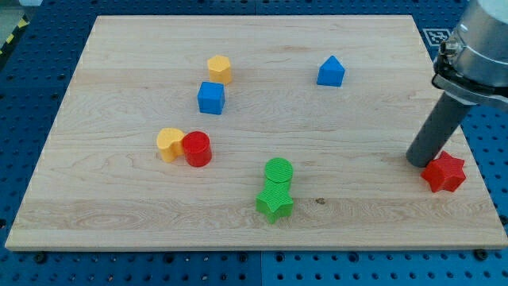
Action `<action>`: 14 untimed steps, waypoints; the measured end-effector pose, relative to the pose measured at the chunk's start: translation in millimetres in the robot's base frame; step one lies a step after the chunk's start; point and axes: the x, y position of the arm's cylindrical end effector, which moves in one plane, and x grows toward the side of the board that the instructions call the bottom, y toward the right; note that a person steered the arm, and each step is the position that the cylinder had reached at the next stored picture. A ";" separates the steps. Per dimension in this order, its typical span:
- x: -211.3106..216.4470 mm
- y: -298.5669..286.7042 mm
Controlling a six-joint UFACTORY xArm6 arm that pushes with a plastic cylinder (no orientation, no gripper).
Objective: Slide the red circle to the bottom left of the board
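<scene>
Sitting left of centre: red circle (196, 148), touching yellow block (169, 144). Resting at lower right: my tip (418, 162), just beside red star (444, 172), well apart from circle. No claw: bare rod only.

A red circle (197, 148), a short upright cylinder, rests left of centre, touching a yellow block (169, 144).

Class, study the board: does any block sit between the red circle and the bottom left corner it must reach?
Nothing visible does. The yellow heart touches the red circle on its left side, slightly above the diagonal path. My tip is far right, beside the red star.
</scene>
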 end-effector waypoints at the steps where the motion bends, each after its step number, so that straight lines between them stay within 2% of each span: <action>1: -0.1 -57.3; 2: -9.4 -134.2; 3: -37.7 -204.6; 4: -43.1 -258.1; 6: -40.3 -276.2; 12: 26.2 -290.4; 14: 34.0 -336.0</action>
